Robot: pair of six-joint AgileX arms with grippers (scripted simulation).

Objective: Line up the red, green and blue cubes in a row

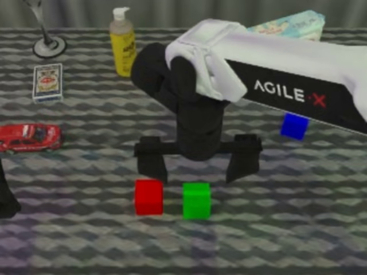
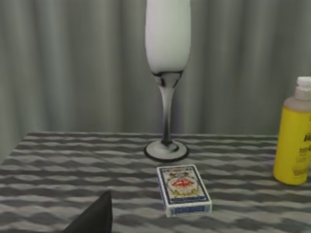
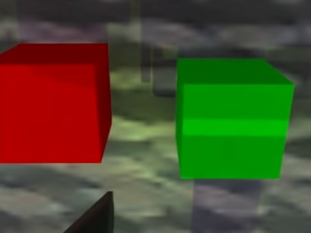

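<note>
The red cube and the green cube sit side by side near the table's front, a small gap between them. Farther back on the right, the blue cube lies partly under my right arm. My right gripper hovers just behind the red and green pair, open and holding nothing. Its wrist view shows the red cube and the green cube close ahead, with one dark fingertip at the edge. My left gripper is parked at the left edge, open.
A red toy car lies at the left. Behind it are a card deck, a wine glass and a yellow bottle. A pale printed packet lies at the back right.
</note>
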